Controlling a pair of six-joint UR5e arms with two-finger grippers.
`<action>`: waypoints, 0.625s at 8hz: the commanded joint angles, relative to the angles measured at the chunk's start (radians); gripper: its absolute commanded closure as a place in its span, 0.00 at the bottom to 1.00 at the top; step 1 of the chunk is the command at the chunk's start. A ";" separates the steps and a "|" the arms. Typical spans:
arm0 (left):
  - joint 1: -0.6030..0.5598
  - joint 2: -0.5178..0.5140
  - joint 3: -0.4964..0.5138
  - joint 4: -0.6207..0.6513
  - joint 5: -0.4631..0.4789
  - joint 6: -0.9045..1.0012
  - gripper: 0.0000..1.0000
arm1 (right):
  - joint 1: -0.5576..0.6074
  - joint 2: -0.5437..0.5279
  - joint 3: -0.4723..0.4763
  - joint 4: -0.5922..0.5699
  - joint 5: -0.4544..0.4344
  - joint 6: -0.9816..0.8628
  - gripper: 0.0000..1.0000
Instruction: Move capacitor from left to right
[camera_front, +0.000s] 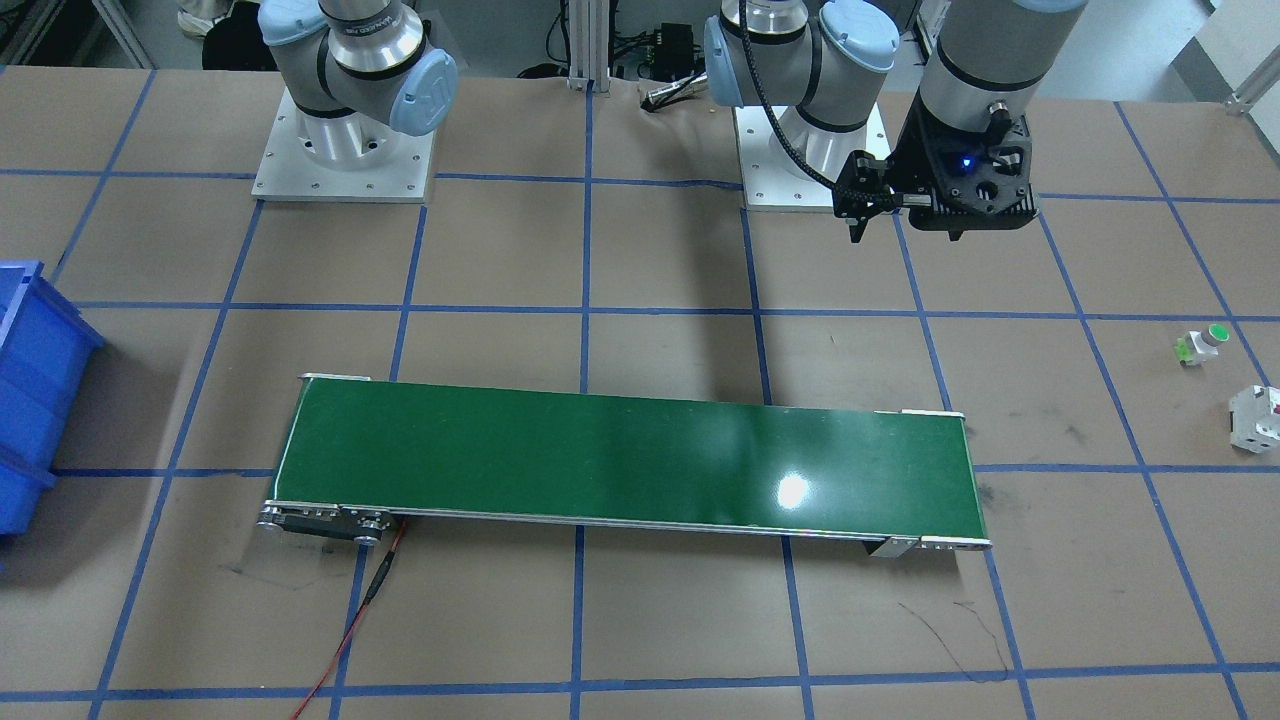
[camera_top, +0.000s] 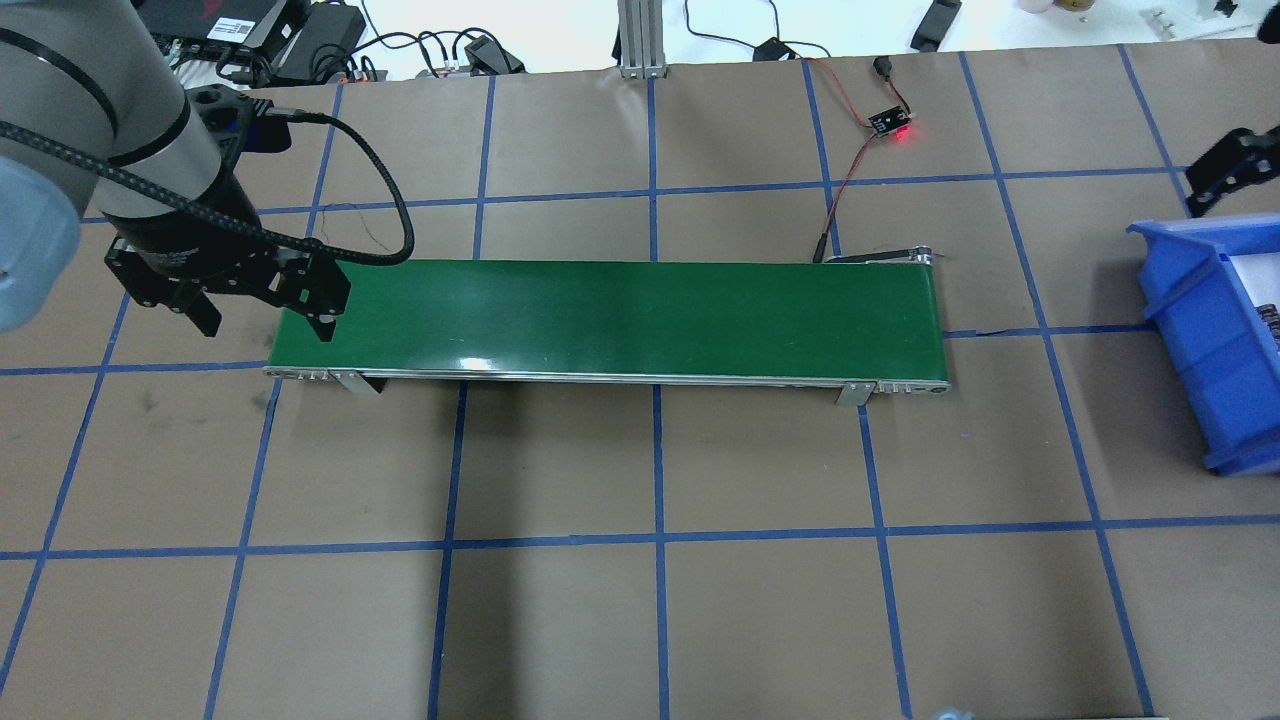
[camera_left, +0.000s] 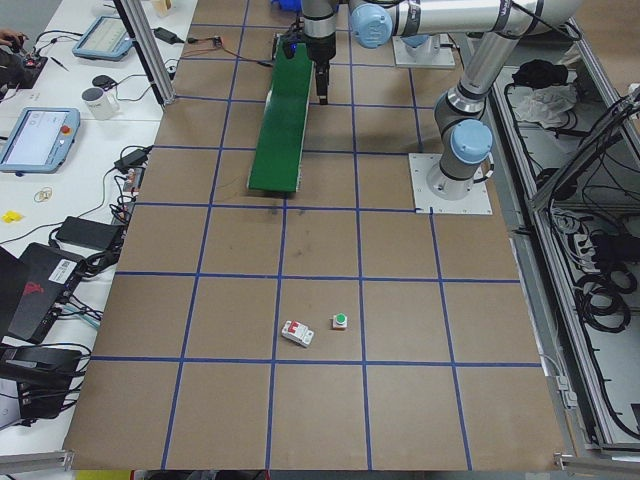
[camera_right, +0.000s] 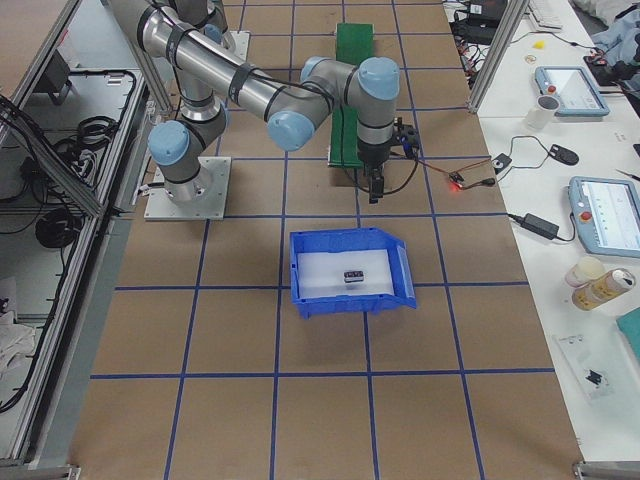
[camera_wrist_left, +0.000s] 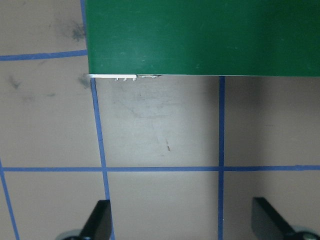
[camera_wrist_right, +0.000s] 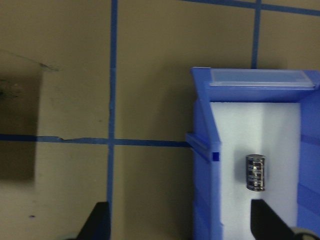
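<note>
The capacitor, a small dark block with a pale ribbed face, lies on the white floor of the blue bin; it also shows in the exterior right view. My right gripper is open and empty, above the bin's edge on the belt side, apart from the capacitor; it also shows in the exterior right view. My left gripper is open and empty, above the table beside the green conveyor belt. In the left wrist view only table lies between its fingers.
A white button with a green cap and a white breaker with a red mark lie on the table on my left side. A red wire runs to a small board beyond the belt's right end.
</note>
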 joint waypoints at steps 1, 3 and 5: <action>-0.039 -0.012 -0.002 0.088 -0.087 0.006 0.00 | 0.213 -0.049 -0.002 0.088 -0.015 0.184 0.00; -0.079 -0.016 -0.002 0.094 -0.077 0.011 0.00 | 0.328 -0.069 -0.002 0.131 -0.011 0.337 0.00; -0.082 -0.023 0.001 0.096 -0.078 0.022 0.00 | 0.446 -0.078 -0.004 0.156 -0.010 0.515 0.00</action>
